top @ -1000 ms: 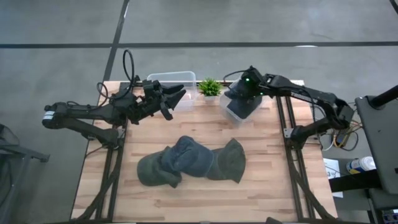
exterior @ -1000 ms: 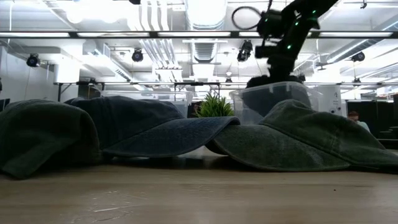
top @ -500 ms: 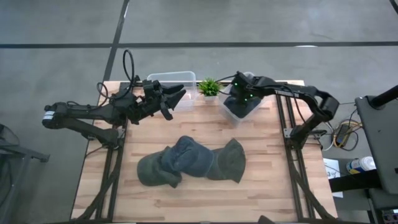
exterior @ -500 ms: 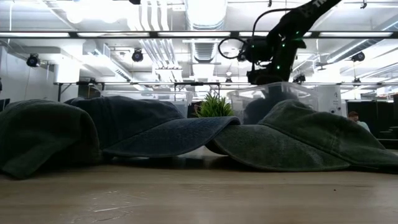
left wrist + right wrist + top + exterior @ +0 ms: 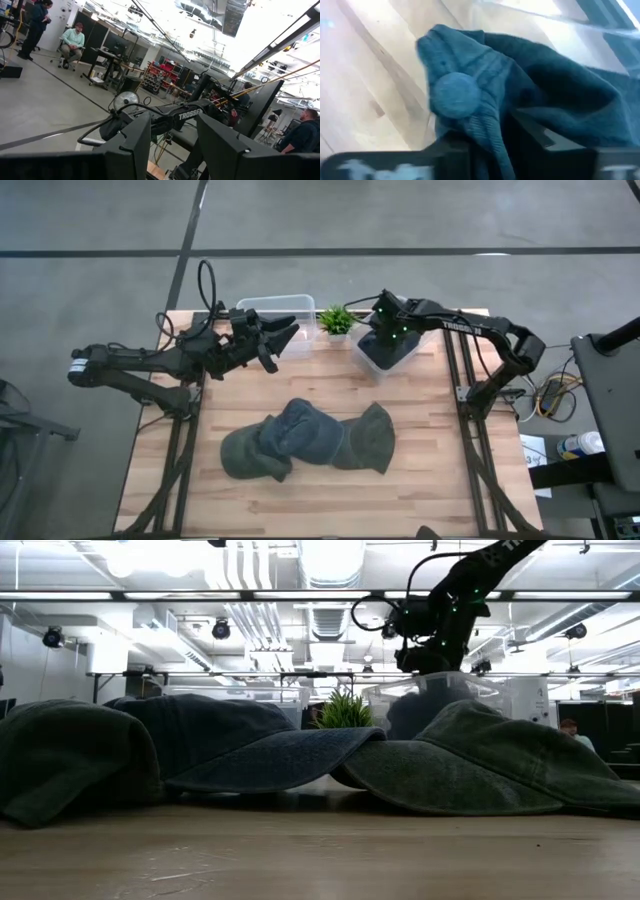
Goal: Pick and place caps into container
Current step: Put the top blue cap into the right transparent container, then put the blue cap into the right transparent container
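Over the right container (image 5: pixel 372 358), right tool (image 5: pixel 388 345) lower than before, opening to release slate-blue cap (image 5: pixel 485 100); left tool (image 5: pixel 283 335) apart, unmoved.

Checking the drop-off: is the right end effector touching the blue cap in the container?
Touching. The right wrist view shows the blue cap bunched between the right end effector's fingers.

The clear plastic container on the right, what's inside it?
The clear plastic container holds a slate-blue fabric cap, with the right gripper down in it. Anything beneath the cap is hidden.
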Controlling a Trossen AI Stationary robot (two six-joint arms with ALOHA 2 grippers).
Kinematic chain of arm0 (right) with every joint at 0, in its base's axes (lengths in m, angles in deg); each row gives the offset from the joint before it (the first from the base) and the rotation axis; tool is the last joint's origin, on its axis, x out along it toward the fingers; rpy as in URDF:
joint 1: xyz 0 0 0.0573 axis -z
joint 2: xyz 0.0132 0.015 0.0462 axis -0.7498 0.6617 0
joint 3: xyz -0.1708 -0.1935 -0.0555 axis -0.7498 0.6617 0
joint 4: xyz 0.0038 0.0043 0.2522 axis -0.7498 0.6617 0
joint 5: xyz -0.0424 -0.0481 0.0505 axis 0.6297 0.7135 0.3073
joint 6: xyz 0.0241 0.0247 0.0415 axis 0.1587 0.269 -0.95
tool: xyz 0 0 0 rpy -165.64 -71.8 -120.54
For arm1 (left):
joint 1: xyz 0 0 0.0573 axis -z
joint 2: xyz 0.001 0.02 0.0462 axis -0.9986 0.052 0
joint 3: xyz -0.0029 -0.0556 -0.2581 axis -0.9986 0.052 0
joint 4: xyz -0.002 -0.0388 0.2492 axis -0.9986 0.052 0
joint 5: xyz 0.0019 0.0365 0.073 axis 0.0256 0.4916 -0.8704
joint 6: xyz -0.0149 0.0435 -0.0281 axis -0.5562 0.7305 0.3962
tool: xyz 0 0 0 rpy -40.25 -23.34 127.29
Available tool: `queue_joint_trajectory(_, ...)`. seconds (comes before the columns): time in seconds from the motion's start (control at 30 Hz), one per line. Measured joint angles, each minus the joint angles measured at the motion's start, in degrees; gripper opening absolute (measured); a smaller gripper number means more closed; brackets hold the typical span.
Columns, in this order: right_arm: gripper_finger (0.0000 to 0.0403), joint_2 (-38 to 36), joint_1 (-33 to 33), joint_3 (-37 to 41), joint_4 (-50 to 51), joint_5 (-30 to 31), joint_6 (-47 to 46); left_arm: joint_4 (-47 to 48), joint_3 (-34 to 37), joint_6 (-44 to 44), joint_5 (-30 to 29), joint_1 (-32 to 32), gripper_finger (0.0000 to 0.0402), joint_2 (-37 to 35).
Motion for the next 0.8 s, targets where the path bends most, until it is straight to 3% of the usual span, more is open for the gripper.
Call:
queue_joint_trajectory(0.2, 0.0195, -0.2, 0.8, -1.2, 3.0, -7.0, -1.1, 0.2, 0.0, 0.0, 0.0, 0.0, 0.0153, 0.0)
queue_joint_trajectory(0.37, 0.0245, -0.3, 0.7, -5.4, 6.2, -8.0, 0.0, 0.7, 0.0, -0.1, 0.0, 0.0, 0.0153, 0.0)
queue_joint_trajectory(0.63, 0.0300, -0.3, 0.7, -13.8, 13.5, -7.1, 1.6, 1.9, 0.0, -0.2, 0.0, 0.0, 0.0153, 0.0)
queue_joint_trajectory(0.8, 0.0310, -1.2, 0.3, -20.0, 20.7, -6.2, 1.2, 3.4, 0.0, -1.9, 0.3, 0.0, 0.0153, 0.0)
